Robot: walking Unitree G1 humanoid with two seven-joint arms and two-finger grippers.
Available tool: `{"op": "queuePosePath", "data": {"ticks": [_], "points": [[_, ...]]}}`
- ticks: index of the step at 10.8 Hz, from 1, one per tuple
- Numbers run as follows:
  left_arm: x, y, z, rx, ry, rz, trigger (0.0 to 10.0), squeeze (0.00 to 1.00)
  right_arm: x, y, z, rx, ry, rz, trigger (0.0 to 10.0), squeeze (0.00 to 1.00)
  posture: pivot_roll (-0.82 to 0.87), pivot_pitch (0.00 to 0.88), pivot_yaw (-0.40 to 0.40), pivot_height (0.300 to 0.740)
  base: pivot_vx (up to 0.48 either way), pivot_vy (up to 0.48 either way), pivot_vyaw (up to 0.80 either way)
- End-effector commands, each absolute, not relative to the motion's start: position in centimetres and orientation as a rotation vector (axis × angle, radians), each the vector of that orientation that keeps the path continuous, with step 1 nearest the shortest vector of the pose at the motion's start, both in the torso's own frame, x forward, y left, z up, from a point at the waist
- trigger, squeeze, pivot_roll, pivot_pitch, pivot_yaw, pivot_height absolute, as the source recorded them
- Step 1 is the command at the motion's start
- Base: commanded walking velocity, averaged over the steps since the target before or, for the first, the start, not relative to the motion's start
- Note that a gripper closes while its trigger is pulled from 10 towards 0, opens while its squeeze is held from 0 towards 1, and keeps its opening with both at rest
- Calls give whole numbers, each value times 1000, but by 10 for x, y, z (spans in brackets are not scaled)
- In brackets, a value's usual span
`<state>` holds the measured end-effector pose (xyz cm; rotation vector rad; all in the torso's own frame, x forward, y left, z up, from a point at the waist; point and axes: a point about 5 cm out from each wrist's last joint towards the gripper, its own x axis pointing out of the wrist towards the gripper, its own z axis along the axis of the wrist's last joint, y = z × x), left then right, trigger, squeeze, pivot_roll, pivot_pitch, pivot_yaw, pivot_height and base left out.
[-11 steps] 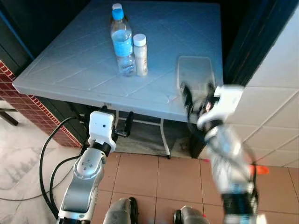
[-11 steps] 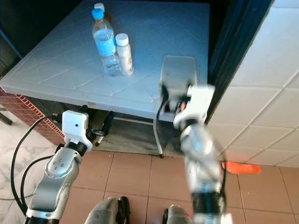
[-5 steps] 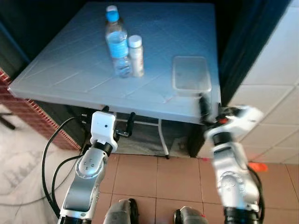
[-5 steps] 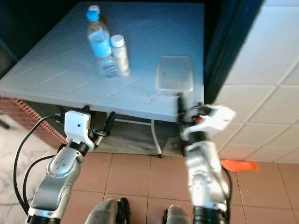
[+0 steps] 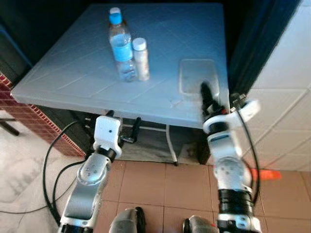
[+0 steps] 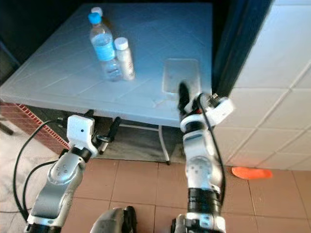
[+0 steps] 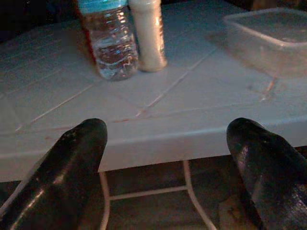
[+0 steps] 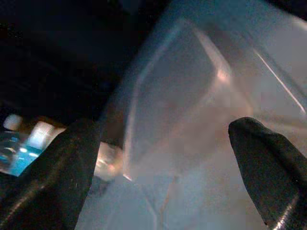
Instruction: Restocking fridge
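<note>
Head view: the right gripper [image 5: 206, 94] hovers at the near edge of the clear plastic container [image 5: 198, 77], lined up to grasp it. Right wrist view: fingers spread, container ahead between them. Left wrist view: left gripper [image 7: 168, 163] spread, the water bottle [image 7: 108, 40] well ahead.

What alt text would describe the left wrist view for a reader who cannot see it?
The open left gripper faces the edge of a pale table. On the table stand a water bottle and a white bottle, with a clear plastic container apart.
</note>
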<state>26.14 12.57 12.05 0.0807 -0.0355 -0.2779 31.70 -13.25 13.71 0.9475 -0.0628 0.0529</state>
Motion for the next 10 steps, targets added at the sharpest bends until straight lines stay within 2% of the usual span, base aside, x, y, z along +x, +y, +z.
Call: {"op": "queuePosePath", "data": {"ticks": [1,3,5,6,10], "points": [[259,129,121,93,-31,-277,10000,0,320,-115,143,1026,-65,79,10000,0,-10,121,116,740,0,0,0],[254,133,121,101,-24,-266,10000,0,318,-111,133,1045,-33,68,10000,0,12,134,116,740,0,0,0],[254,134,121,105,-20,-273,10000,0,328,-114,139,1107,-81,79,6039,0,21,141,128,740,0,0,0],[254,135,123,111,-20,-278,10000,0,337,-113,144,1141,-103,93,0,0,30,143,131,740,0,0,0],[251,135,123,117,-12,-278,10000,0,347,-108,150,1232,-123,127,0,0,40,146,133,740,0,0,0]]}}
